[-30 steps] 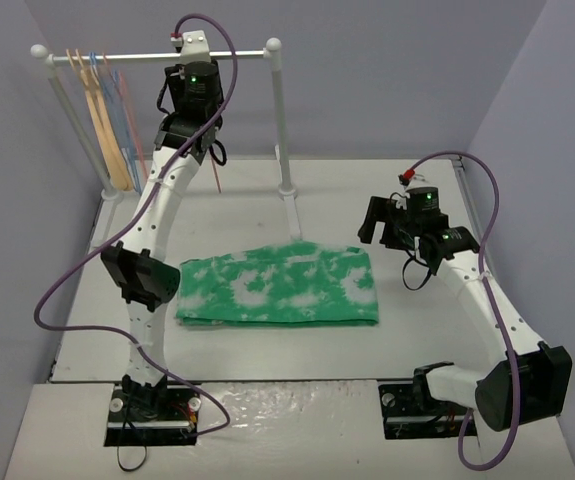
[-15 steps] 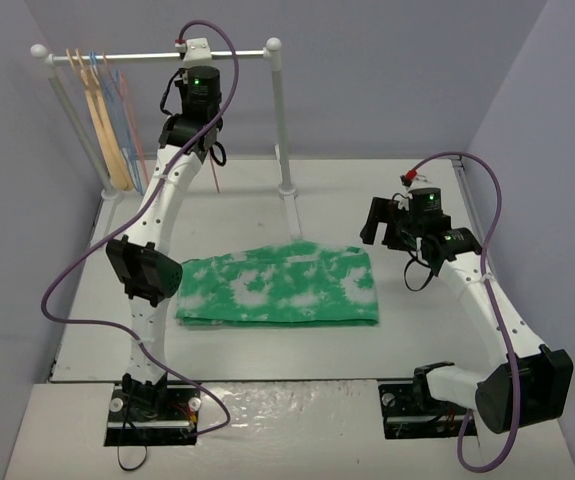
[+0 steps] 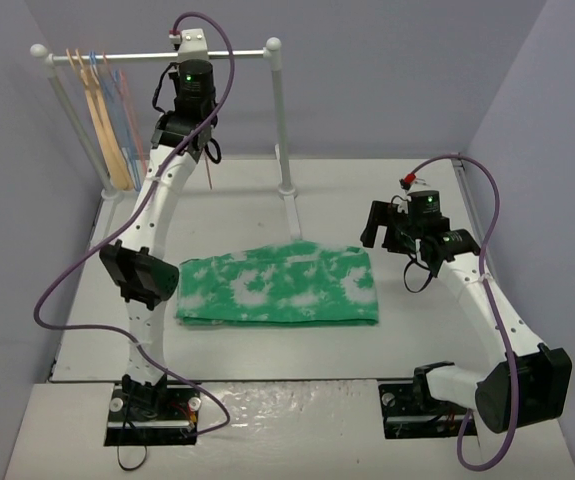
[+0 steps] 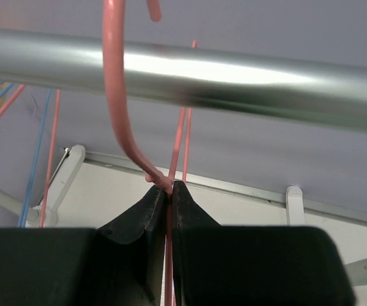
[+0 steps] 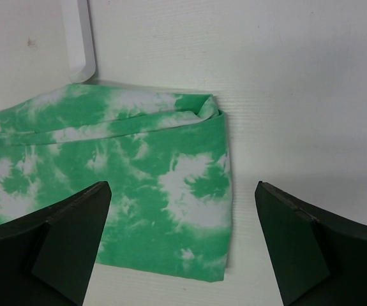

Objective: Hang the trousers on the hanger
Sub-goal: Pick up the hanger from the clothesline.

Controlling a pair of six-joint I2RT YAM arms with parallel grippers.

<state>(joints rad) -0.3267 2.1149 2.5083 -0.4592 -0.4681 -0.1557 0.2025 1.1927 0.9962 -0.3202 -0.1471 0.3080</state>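
Left wrist view showed the left tool (image 4: 168,188) clenched on the thin pink-salmon wire hanger (image 4: 115,95), its two black fingers (image 4: 146,210) pressed together on the twisted neck just under the hook. Straight above the fingertips ran the round silver metal rail (image 4: 247,73). The hook rose from the tool, crossed the front of the rail and curled back over its top, so whether it rested on the rail or only lay against it could not be told. The hanger's thin pink wires ran down between the fingers and out of sight below them. To the left of that tool, further along the rail, hung the light blue wire hangers (image 3: 117,100) and the broad tan wooden hanger (image 3: 100,110), well apart from the fingers. The right tool (image 5: 182,188) was released, its dark fingers spread wide with nothing between them. It was raised off the white counter (image 5: 285,83), touching neither counter nor cloth. Beneath and ahead of it lay the green cloth trousers mottled with white tie-dye blotches (image 5: 113,166), folded into a flat band on the counter. Their folded end lay between the two fingers in the right wrist view, and the rest stretched away past the left finger. Beyond the trousers, up and to the left of that tool, stood the white rack foot (image 5: 81,44), close to the cloth's far edge. From the top external camera the trousers lay well apart from the left tool, down near that arm's elbow.
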